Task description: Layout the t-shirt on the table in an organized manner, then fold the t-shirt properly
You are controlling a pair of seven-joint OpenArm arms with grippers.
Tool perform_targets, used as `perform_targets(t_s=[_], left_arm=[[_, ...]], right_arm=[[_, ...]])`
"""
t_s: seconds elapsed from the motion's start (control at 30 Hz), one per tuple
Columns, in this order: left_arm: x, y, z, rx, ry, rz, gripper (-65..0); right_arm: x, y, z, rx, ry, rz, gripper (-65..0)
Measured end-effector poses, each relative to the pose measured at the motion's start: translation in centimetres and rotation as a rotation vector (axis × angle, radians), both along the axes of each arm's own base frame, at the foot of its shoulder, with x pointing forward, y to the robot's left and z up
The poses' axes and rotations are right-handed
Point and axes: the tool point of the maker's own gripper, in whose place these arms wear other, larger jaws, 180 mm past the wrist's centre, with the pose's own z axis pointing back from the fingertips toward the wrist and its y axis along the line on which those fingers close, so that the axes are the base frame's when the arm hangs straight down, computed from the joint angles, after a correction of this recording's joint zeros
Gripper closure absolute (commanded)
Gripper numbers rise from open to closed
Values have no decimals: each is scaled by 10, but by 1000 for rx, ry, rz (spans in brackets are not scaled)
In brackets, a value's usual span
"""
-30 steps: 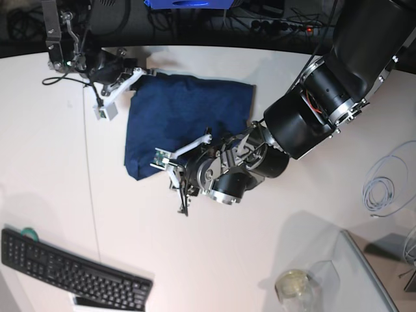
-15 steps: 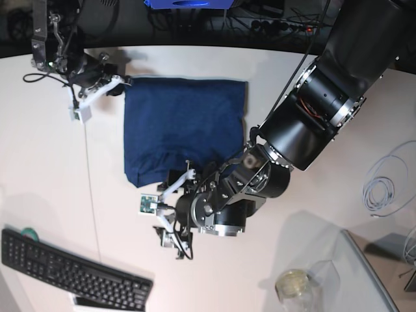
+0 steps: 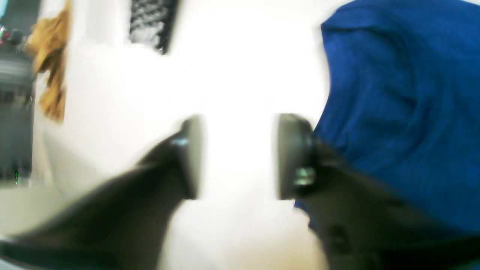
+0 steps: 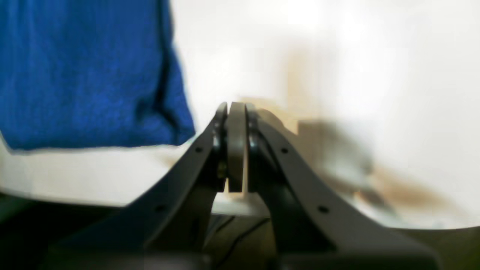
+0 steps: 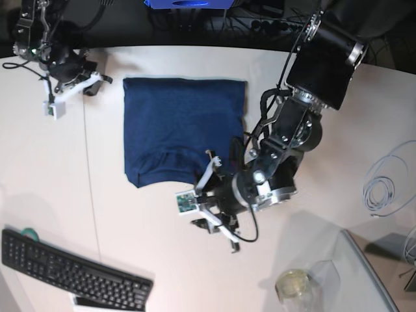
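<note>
The dark navy t-shirt (image 5: 184,130) lies flat as a folded rectangle on the white table (image 5: 52,182); it has a slight wrinkle near its front edge. My left gripper (image 5: 201,201) hovers just off the shirt's front edge. In the left wrist view the left gripper (image 3: 240,157) is open and empty over bare table, with the shirt (image 3: 397,112) beside its right finger (image 3: 294,157). My right gripper (image 5: 96,81) is left of the shirt's far left corner, apart from it. In the right wrist view the right gripper (image 4: 234,150) is shut and holds nothing; the shirt (image 4: 86,71) lies to its upper left.
A black keyboard (image 5: 71,270) lies at the front left. A glass jar (image 5: 296,286) and a clear box stand at the front right. A grey cable coil (image 5: 382,190) lies at the right. A thin dark seam (image 5: 90,175) runs down the table left of the shirt.
The right gripper let go of the shirt's far left corner and drew away left. The left arm lifted and pulled back right off the front edge. The shirt now lies flatter and squarer.
</note>
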Motion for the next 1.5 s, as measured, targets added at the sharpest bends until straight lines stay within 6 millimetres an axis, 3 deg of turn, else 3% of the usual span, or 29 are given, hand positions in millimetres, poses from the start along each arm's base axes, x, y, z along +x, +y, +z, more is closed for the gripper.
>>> perform_targets(t_s=[0.03, 0.07, 0.17, 0.23, 0.4, 0.53, 0.67, 0.8, 1.0, 1.1, 1.2, 1.27, 1.33, 1.5], left_arm=[[-1, 12, 5, -29, -9, 49, -25], [-4, 26, 6, -57, -7, 100, 0], [-25, 87, -2, -78, 13, 291, 0], [-51, 123, -14, -92, 55, 400, 0], [-122, 188, -14, -361, 156, 657, 0], [-195, 236, -34, -496, 280, 868, 0], [-273, 244, -63, -559, 453, 1021, 0], [-315, 248, -79, -633, 419, 1084, 0], [-407, 226, -129, -688, 520, 1196, 0], [-445, 222, -156, -705, 601, 1268, 0], [-472, 218, -187, -706, 686, 1326, 0], [-478, 205, -209, -725, 760, 1306, 0], [-485, 189, -227, -746, 873, 1268, 0], [-501, 170, -255, -621, 1154, 1144, 0]], right_arm=[[5, -7, 7, -12, -29, -19, -6], [9, -15, 14, -20, -53, -41, -6], [11, -43, 24, -69, -79, -95, -5], [3, -64, 32, -109, -82, -123, -3], [3, -100, 63, -214, -160, -44, -2], [-23, -108, 55, -247, -112, 171, -2], [-71, -141, 36, -393, 59, 425, -2], [-100, -177, 29, -554, 164, 495, -2], [-160, -206, 9, -660, 398, 614, -2], [-211, -190, -17, -580, 530, 719, -5], [-280, -136, -57, -363, 658, 823, -5], [-317, -102, -73, -243, 730, 895, -5], [-341, -74, -88, -144, 788, 944, -5], [-350, -1, -139, 62, 736, 850, -6]])
